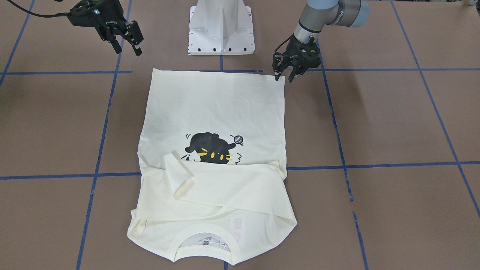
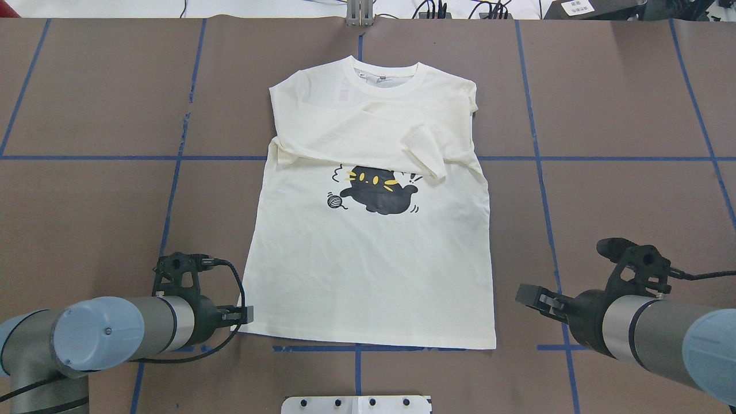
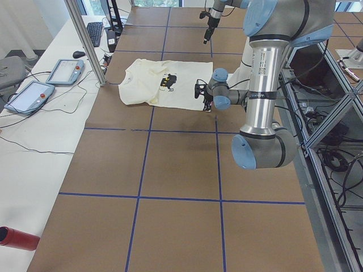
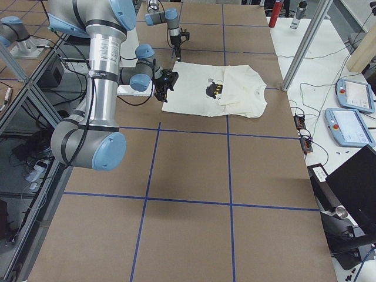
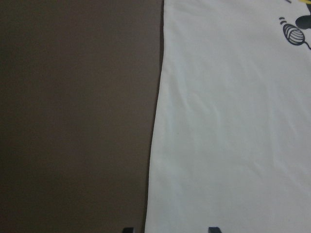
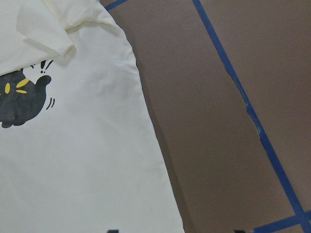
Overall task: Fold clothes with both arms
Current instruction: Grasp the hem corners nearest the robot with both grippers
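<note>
The left arm's black two-finger claw (image 1: 284, 78) sits low at one hem corner of the shirt. Its fingers are spread, one to each side of the cloth's edge. From its own wrist camera the two fingertips (image 5: 212, 229) just show at the bottom, with the shirt's side edge running up between them. Whether they touch the cloth I cannot tell. The right arm's black claw (image 1: 129, 51) is spread too. It is held above the surface, out to the side of the other hem corner and apart from the cloth.

The cream long-sleeved T-shirt (image 2: 368, 270) lies flat and print up in the middle of the brown paper-covered surface (image 2: 86, 230). Its hem is toward the robot and its ribbed collar (image 2: 384, 80) is on the far side. Both sleeves (image 2: 368, 129) are folded across the chest, one over the other, and a cuff end lies over the top of the black cat print (image 2: 376, 198). The small grey yarn ball (image 2: 333, 200) beside the cat is uncovered. The body below the print is smooth.

Blue tape lines (image 2: 86, 156) mark the surface into large squares, and the shirt lies across several of them. The white metal pedestal (image 1: 221, 28) stands just behind the hem, between the two arms. The silver-grey left arm (image 2: 103, 333) and right arm (image 2: 650, 333), with light blue joint caps, reach in from either side. On the far side of the surface from the robot, a white side surface (image 3: 34, 141) carries two grey control tablets (image 3: 63, 71) with cables.
</note>
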Controlling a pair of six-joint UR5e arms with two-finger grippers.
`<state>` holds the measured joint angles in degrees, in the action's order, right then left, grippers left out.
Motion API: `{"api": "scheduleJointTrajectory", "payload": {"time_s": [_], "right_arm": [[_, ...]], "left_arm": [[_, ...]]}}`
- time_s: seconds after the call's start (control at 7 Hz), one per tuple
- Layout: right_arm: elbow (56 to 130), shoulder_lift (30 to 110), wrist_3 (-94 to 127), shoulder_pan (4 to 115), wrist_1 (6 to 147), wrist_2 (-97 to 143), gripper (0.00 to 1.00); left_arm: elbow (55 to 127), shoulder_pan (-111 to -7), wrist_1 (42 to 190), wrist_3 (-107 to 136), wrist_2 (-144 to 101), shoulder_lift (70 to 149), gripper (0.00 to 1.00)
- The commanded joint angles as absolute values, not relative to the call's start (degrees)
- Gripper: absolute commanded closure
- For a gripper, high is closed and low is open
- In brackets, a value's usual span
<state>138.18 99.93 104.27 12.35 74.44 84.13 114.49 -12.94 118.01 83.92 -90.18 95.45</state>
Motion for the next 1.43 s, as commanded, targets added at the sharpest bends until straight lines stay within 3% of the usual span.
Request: {"api": "scheduleJointTrajectory", "payload": {"time_s": [0.0, 1.29], "right_arm": [[138.3, 99.9, 104.3, 12.3, 74.4, 84.1, 0.16], [138.3, 99.8, 104.3, 12.3, 74.4, 84.1, 0.15]], "left_arm": [[114.4, -11.5, 117.0, 85.2, -89.5, 95.4, 0.45], [113.7, -11.1, 116.9, 86.2, -89.5, 95.4, 0.63]]}}
